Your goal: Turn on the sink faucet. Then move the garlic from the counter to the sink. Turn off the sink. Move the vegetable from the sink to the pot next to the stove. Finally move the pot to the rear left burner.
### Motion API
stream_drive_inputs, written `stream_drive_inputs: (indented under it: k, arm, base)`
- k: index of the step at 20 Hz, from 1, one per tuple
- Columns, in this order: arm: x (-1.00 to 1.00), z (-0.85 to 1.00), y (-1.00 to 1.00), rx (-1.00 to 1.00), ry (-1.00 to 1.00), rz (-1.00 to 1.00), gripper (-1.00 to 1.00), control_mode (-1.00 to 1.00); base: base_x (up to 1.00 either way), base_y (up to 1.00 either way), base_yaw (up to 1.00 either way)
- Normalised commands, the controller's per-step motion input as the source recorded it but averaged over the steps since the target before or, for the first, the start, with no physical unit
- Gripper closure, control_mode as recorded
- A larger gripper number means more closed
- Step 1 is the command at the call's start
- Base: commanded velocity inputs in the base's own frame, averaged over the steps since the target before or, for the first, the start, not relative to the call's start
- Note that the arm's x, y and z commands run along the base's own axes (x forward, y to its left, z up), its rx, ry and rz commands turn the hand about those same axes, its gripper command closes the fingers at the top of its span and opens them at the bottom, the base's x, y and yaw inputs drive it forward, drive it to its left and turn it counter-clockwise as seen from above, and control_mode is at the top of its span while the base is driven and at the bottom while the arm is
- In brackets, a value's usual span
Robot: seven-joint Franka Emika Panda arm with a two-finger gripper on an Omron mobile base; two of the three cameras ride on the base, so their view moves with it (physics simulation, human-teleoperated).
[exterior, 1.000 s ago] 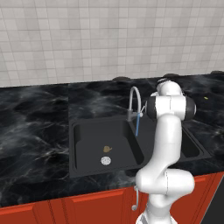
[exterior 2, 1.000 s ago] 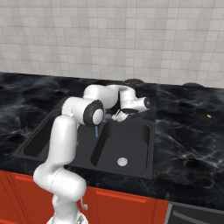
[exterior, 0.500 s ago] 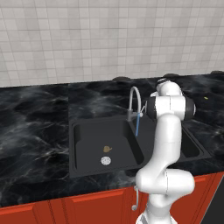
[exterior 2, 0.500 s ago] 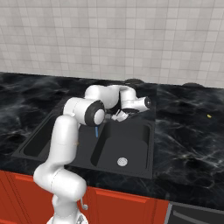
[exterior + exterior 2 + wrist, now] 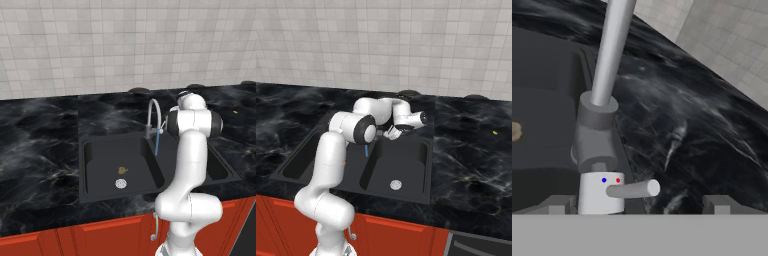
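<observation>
Almost nothing has moved since the earlier frames — we see the arm in the same reach over the sink (image 5: 90,150), and the scene sits just as it did. Our end effector (image 5: 639,202) hangs by the base of the faucet (image 5: 151,120), its two tips spread wide and holding nothing; in the hand view the short lever (image 5: 633,189) pokes out between them, low in the frame. A thin blue stream (image 5: 157,144) falls from the spout at the center of the left base view, so we judge the water on. The garlic (image 5: 122,170) lies in the basin just above the round drain (image 5: 120,183), lower left of center. That leaves shutting the water off as our step in hand — the black desk (image 5: 35,135) around the sink carries nothing we need now.
</observation>
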Motion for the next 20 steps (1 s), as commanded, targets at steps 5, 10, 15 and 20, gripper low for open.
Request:
stream_drive_inputs:
  k: [5,10,15,20]
  arm:
    - [0.0,-0.03,0.08,0.0,0.0,0.05,-1.0,-1.0]
    - [0.0,-0.02,0.09,0.0,0.0,0.05,-1.0,-1.0]
    - [0.0,-0.01,0.16,0.0,0.0,0.05,-1.0,-1.0]
    - [0.0,0.0,0.17,0.0,0.0,0.05,-1.0,-1.0]
  base:
    - [0.0,0.0,0.0]
    - [0.0,0.0,0.0]
    - [0.0,0.0,0.0]
    - [0.0,0.0,0.0]
